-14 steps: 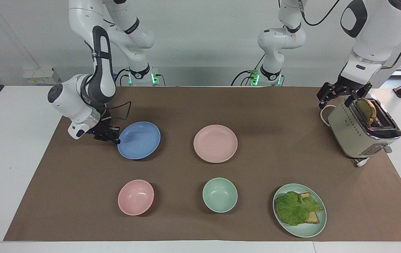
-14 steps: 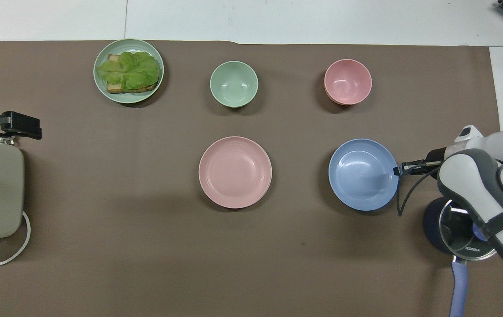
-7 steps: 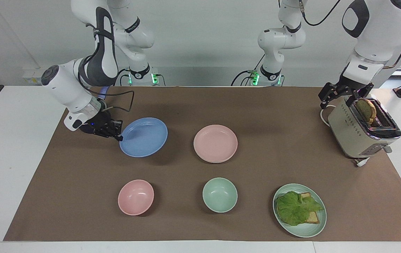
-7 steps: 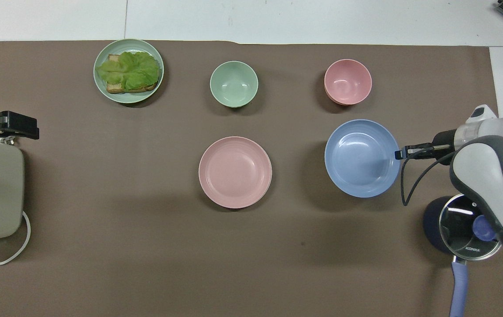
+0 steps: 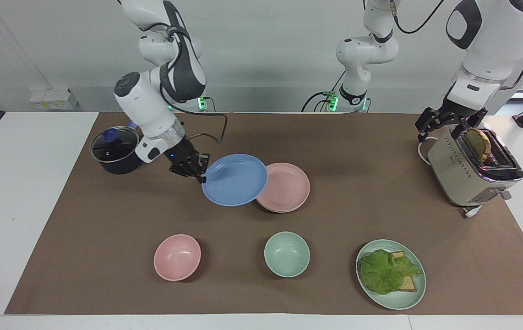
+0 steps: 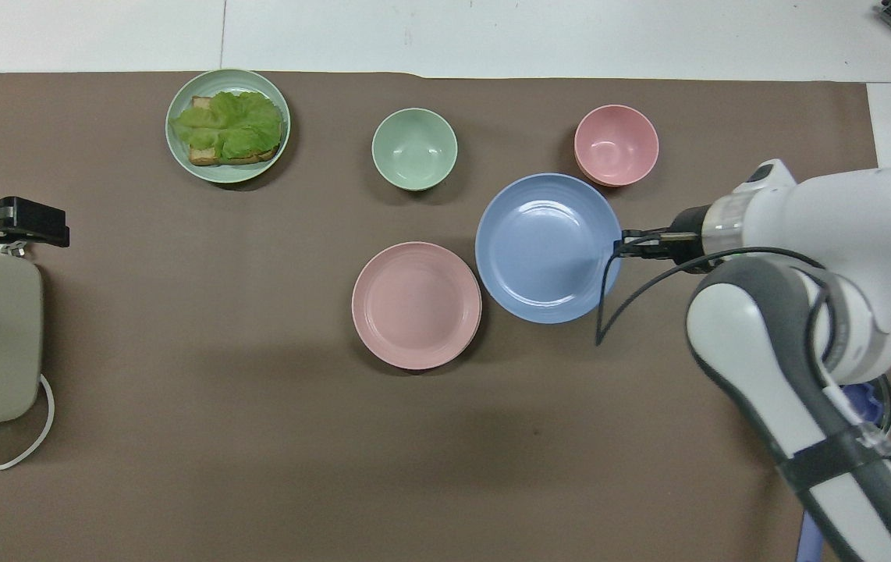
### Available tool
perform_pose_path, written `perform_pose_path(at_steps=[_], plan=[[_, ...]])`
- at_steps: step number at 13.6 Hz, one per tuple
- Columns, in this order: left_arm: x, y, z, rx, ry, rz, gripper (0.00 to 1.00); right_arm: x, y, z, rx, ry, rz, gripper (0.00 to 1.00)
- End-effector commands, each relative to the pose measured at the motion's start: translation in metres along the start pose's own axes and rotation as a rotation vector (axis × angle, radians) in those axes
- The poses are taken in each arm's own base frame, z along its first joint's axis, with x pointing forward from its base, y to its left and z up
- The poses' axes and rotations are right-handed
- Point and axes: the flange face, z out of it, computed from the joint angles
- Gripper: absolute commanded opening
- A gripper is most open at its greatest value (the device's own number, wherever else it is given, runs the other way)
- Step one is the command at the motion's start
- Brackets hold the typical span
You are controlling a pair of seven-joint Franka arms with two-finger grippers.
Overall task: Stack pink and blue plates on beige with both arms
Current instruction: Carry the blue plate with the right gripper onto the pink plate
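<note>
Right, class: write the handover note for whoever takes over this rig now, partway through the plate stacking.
Right gripper: shut on the rim of the round matte blue plate, held in the air, overlapping the edge of the round pastel pink plate.
Left gripper: open, waiting over the beige toaster.
Pink plate: lying flat; a paler rim beneath it looks like the beige plate.
Done: pink apparently stacked.
Left: set blue on pink, release.

One camera looks from high across the tabletop [image 5: 23, 206] toward the arms; the other looks steeply down from above them. Both share the brown mat [image 5: 335, 137] [image 6: 180, 351].
</note>
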Motion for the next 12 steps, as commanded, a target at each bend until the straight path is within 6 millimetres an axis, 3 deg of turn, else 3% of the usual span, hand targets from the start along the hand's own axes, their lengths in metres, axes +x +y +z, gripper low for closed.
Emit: perform_pose_path(at_steps=[1, 7, 8, 12], plan=[[-0.004, -0.001, -0.005, -0.006, -0.009, -0.011, 1.0, -0.01, -0.009, 0.021, -0.003, -0.025, 0.033, 0.0], [-0.004, -0.002, -0.005, -0.006, -0.009, -0.013, 1.0, -0.022, -0.021, 0.067, -0.019, -0.059, 0.053, 0.0], [-0.004, -0.001, -0.005, -0.006, -0.009, -0.011, 1.0, -0.027, -0.028, 0.07, -0.019, -0.065, 0.042, 0.0], [-0.004, -0.001, -0.005, -0.006, -0.01, -0.011, 1.0, -0.034, -0.022, 0.08, -0.038, -0.085, 0.037, 0.0]])
